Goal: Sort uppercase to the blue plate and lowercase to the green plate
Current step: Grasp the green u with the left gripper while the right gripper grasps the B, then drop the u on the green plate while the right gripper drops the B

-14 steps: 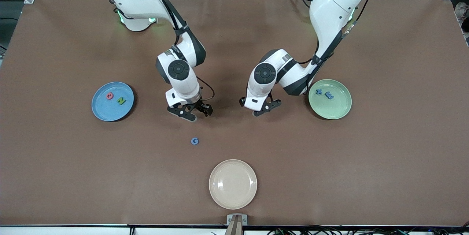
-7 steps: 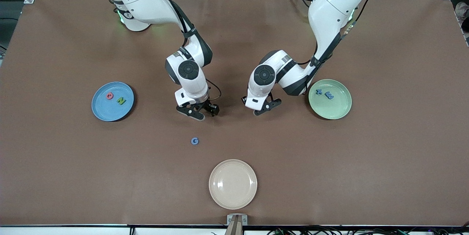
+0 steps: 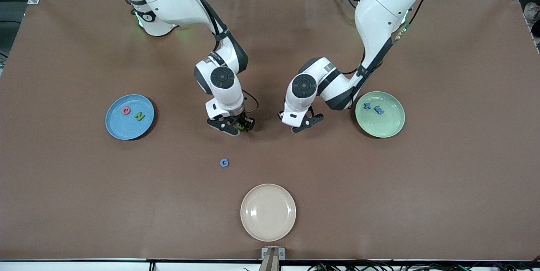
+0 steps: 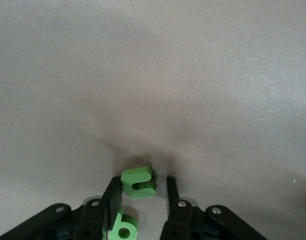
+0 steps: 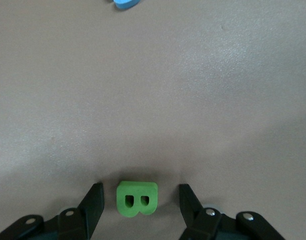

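Brown matting covers the whole table (image 3: 443, 186), and on it we see three round plates: a shallow mid-blue plate (image 3: 122, 129) toward the right arm's end, a pale mint-green plate (image 3: 386, 127) toward the left arm's end, and a cream plate (image 3: 268, 212) nearest the front camera. We find the right gripper (image 3: 231, 126) low over the mat near the table's middle, its fingers spread with a small green foam B (image 5: 137, 198) lying flat between them, untouched. We see the left gripper (image 3: 304, 125) low beside it, also spread, with a green foam n-like letter (image 4: 138, 182) at one fingertip and a green p/d-like letter (image 4: 124, 228) just beside it. A tiny blue foam G (image 3: 224, 162) lies alone between the grippers and the cream plate. On the blue plate rest a red-pink round letter (image 3: 126, 111) and a green N (image 3: 139, 116); on the green plate, a blue x-shaped piece (image 3: 367, 105) and a blue m-like letter (image 3: 379, 110).
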### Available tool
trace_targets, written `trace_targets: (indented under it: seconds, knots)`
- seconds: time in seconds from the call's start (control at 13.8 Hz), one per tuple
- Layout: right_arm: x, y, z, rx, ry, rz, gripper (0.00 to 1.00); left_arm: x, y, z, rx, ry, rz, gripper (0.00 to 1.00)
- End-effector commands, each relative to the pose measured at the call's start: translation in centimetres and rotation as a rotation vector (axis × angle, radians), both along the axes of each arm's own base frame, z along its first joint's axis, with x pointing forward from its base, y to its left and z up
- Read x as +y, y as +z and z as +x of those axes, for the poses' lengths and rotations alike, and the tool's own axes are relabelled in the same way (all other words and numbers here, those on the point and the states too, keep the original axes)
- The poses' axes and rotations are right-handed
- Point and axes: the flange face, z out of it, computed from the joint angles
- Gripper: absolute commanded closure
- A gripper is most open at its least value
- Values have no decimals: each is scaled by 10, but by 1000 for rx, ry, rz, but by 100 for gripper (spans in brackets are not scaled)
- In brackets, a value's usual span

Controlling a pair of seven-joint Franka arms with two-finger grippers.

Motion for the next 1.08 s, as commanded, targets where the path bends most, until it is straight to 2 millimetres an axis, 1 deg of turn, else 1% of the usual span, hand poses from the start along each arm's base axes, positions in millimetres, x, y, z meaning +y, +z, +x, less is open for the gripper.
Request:
trace_targets:
  seconds: [0.0,0.14,0.29,0.43,0.58,0.72,0.79,0.87,0.94,1.01]
  knots:
    - [7,-3,-1,0,-17,2,59,3,-5,-5,-9,8,28,69]
    - [4,-3,1,-1,-16,0,78,4,-4,-3,-18,3,29,75]
    - [1,-3,3,-1,-19,0,93,5,-1,-1,-35,-13,36,81]
    - [-5,0,7,2,-16,-9,96,11,10,7,-51,-13,34,84]
    - [-24,7,16,40,3,-47,97,13,31,13,-75,-9,31,86]
    - [-57,30,26,112,53,-90,97,28,58,23,-90,-8,46,87]
    - [-76,42,29,136,88,-100,97,40,71,26,-90,-25,57,88]
    - [-94,52,28,144,120,-103,97,49,81,25,-83,-55,61,88]
    - [-128,61,29,150,157,-112,97,65,92,25,-79,-95,67,88]
    - [-153,66,28,159,190,-119,97,78,101,26,-78,-121,69,88]
